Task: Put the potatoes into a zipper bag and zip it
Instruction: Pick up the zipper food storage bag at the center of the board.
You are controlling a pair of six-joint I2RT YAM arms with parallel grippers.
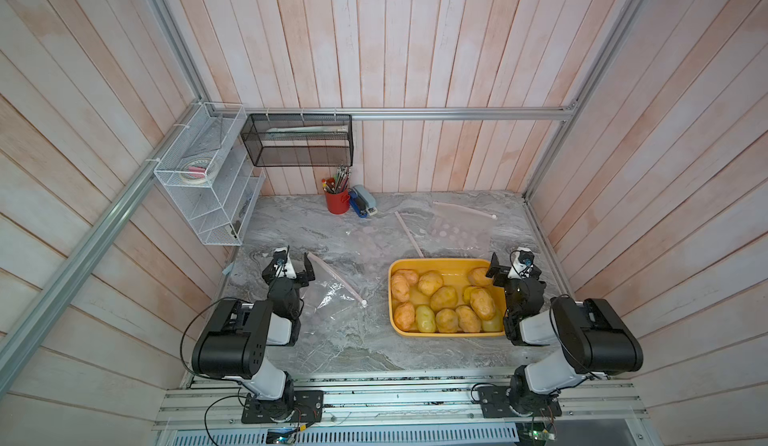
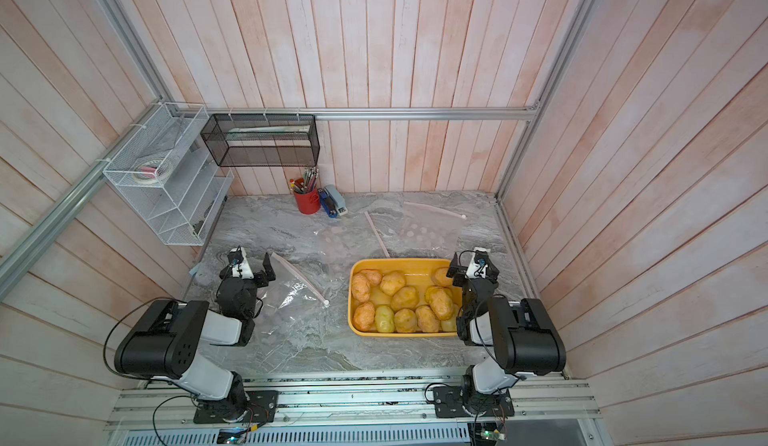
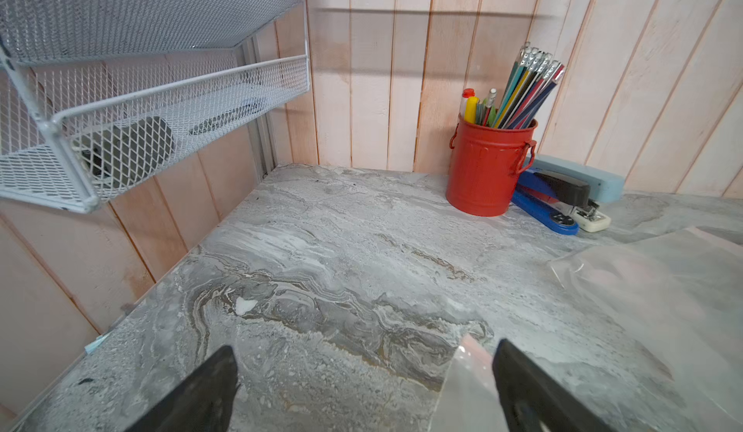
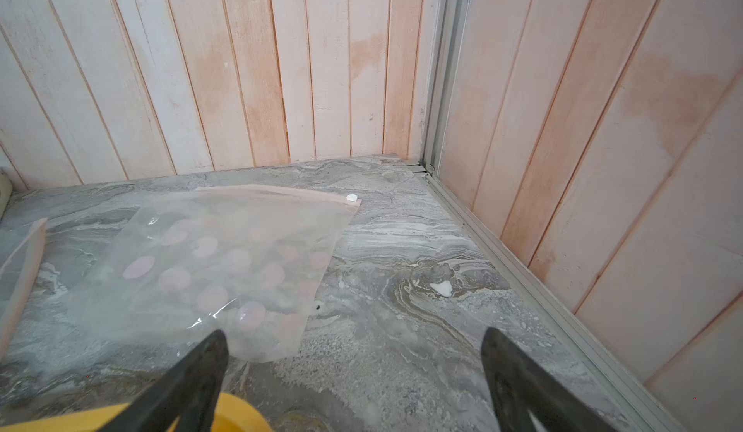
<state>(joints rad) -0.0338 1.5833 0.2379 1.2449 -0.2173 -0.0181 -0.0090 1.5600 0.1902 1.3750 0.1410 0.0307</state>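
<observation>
Several potatoes (image 1: 444, 298) (image 2: 405, 298) lie in a yellow tray (image 1: 440, 262) (image 2: 399, 261) at the right of the marble table. Three clear zipper bags lie flat and empty: one by the left arm (image 1: 332, 298) (image 2: 293, 294) (image 3: 470, 373), one at mid-back (image 1: 370, 236) (image 3: 651, 281), one at back right (image 1: 457, 228) (image 4: 225, 265). My left gripper (image 1: 289, 267) (image 2: 247, 269) (image 3: 364, 349) hovers open beside the near bag's zip end. My right gripper (image 1: 515, 269) (image 2: 473, 271) (image 4: 354, 334) hovers open over the tray's far right corner (image 4: 237, 410). Neither holds anything.
A red pencil cup (image 1: 336, 203) (image 3: 488, 168) and staplers (image 1: 363, 205) (image 3: 563, 200) stand at the back wall. A white wire shelf (image 1: 208, 182) (image 3: 120, 128) and a black mesh basket (image 1: 297, 141) hang at the back left. Plank walls close three sides.
</observation>
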